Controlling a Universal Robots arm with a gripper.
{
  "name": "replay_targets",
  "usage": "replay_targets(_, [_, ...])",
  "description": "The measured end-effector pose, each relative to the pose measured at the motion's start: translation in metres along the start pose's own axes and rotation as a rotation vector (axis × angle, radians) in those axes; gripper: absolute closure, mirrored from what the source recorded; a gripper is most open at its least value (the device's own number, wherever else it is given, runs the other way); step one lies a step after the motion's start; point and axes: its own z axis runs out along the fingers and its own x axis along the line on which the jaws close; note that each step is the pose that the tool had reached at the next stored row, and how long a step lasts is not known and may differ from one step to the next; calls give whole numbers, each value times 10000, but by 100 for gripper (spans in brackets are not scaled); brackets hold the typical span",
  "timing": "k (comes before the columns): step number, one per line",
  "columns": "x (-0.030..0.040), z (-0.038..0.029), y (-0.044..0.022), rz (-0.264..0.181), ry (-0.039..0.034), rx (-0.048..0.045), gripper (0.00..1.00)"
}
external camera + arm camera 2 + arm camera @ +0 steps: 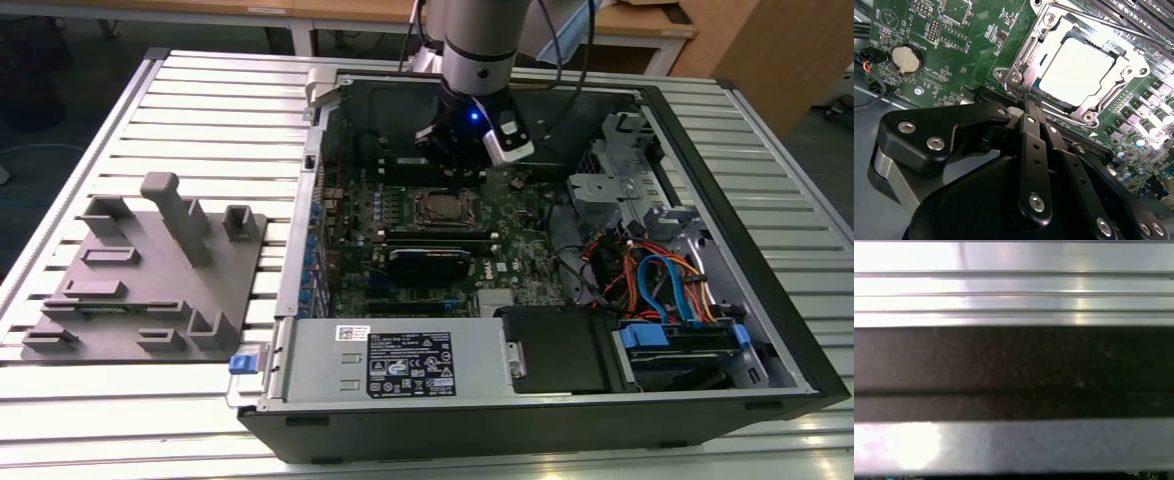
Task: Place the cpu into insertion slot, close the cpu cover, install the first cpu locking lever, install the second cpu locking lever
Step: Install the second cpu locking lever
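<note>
1. A slatted silver metal workbench carries an open black desktop computer case lying on its side, its long axis running across the bench from the exterior view's left to its right.
2. A grey moulded plastic fixture tray with upright pegs sits beside the case, near the bench edge on the exterior view's left.
3. Inside the case lies a green motherboard; a silver power supply box fills the case's near edge.
4. The silver-and-black robot arm reaches down into the case's far side.
5. The black gripper has its fingers pressed together, holding nothing, with the tips just beside a corner of the socket.
6. The thin square silver metal cpu cover lies flat and closed over the insertion slot, near the motherboard's middle.
7. The cpu, a flat square chip with a pale metal top, sits level in the cover's cut-out, its edges parallel to the frame.
8. A round silver coin battery sits on the board, well apart from the socket.
</note>
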Motion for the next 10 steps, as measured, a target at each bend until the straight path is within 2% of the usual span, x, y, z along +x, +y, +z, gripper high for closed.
replay_targets(10, [-1, -61, 5, 0, -1, -1, 90])
